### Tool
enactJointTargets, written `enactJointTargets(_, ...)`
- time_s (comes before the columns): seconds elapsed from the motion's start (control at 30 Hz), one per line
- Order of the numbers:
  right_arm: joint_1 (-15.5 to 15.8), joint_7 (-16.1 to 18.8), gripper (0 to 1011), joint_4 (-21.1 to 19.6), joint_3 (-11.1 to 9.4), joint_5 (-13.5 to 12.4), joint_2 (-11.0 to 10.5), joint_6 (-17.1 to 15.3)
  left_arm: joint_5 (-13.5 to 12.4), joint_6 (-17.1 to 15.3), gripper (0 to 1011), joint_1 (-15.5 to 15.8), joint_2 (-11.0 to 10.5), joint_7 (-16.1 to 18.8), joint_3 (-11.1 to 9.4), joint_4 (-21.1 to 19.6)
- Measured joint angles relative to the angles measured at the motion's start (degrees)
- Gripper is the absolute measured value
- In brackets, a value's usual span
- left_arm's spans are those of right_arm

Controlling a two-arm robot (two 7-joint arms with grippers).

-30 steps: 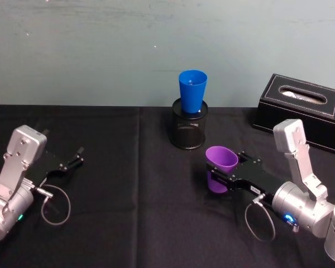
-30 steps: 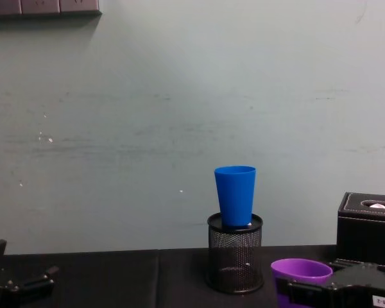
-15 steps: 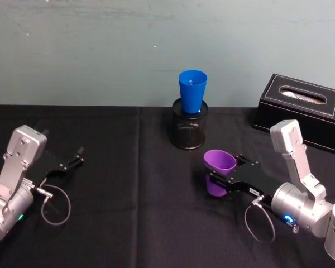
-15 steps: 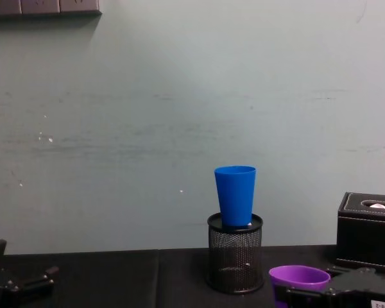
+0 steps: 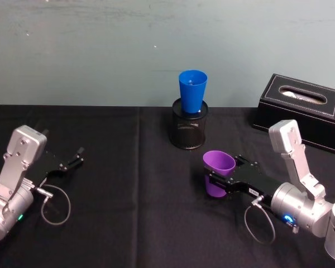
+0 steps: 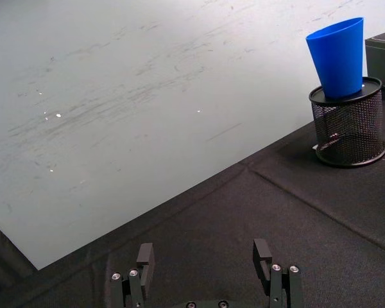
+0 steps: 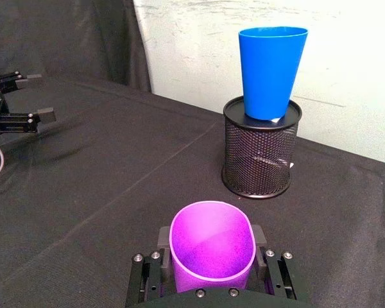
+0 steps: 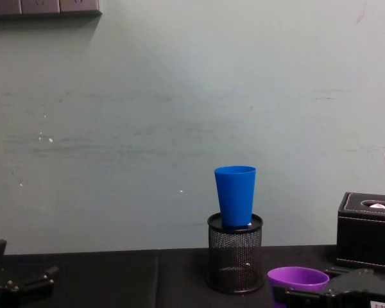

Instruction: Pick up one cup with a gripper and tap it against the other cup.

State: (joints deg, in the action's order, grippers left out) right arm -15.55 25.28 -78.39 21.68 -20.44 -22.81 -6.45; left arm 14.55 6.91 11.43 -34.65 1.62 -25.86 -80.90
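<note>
Clenched on the purple cup [image 7: 212,253], the right end effector [image 5: 224,172] has drifted slightly left and lower, perhaps onto the desk [image 5: 128,184], well away from the blue cup [image 5: 192,92] on its mesh holder [image 5: 189,131], so the tap is most likely already made, while the left end effector [image 6: 205,260] idles released at the desk's left.

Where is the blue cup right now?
In the head view the blue cup stands on the black mesh holder at the back centre of the table, beyond and slightly left of the purple cup in the right gripper.
</note>
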Motion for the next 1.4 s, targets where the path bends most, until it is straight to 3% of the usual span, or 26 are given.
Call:
enactJointTargets(0.63, 0.0, 0.0, 721, 0.0, -0.1, 0.0, 0.1, 0.0, 0.0, 0.0, 1011, 0.0, 0.0, 0.0, 0.0, 0.0)
enactJointTargets(0.77, 0.0, 0.0, 783, 0.0, -0.1, 0.1, 0.1, 0.0, 0.0, 0.0, 1011, 0.0, 0.0, 0.0, 0.0, 0.0)
enactJointTargets(1.03, 0.0, 0.0, 1003, 0.0, -0.1, 0.1, 0.1, 0.0, 0.0, 0.0, 1012, 0.0, 0.0, 0.0, 0.0, 0.0)
enactJointTargets(1.4, 0.0, -0.1, 1004, 0.0, -0.1, 0.1, 0.1, 0.1, 0.0, 0.0, 1011, 0.0, 0.0, 0.0, 0.0, 0.0)
